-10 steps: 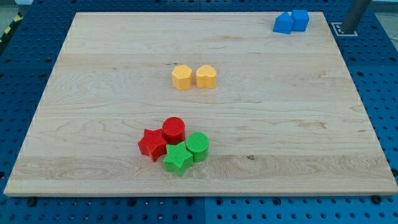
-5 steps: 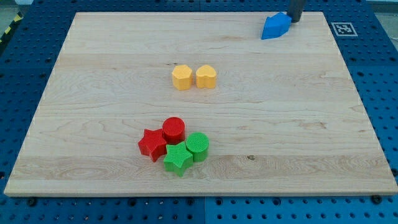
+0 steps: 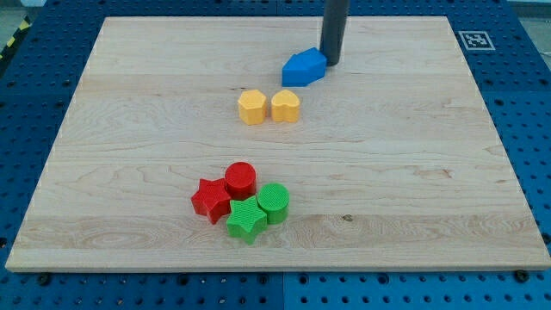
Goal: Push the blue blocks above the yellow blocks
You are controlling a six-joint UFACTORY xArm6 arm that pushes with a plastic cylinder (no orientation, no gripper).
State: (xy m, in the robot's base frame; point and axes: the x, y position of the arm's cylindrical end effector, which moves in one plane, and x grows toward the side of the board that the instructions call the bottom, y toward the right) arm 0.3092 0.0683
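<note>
Blue blocks sit pressed together as one clump on the wooden counter, and from this angle I cannot make out their separate shapes or even a clear seam between them. My tip stands at the clump's right end, touching it, so the blue blocks lie just to the view's left of the rod and a shade lower. I carry no gripper, only this straight dark rod, so nothing here opens, closes or clamps.

Taking the yellow heart block as the landmark: the blue clump is just above it and slightly to the view's right, near but with a strip of bare wood between them. The yellow hexagon block is immediately to the heart's left, the two almost touching. My tip is above and to the right of the heart, beyond the blue clump.

Well below the heart, toward the view's bottom, four blocks huddle in contact: a red cylinder, a red star to its lower left, a green cylinder to its lower right and a green star lowest of all.
</note>
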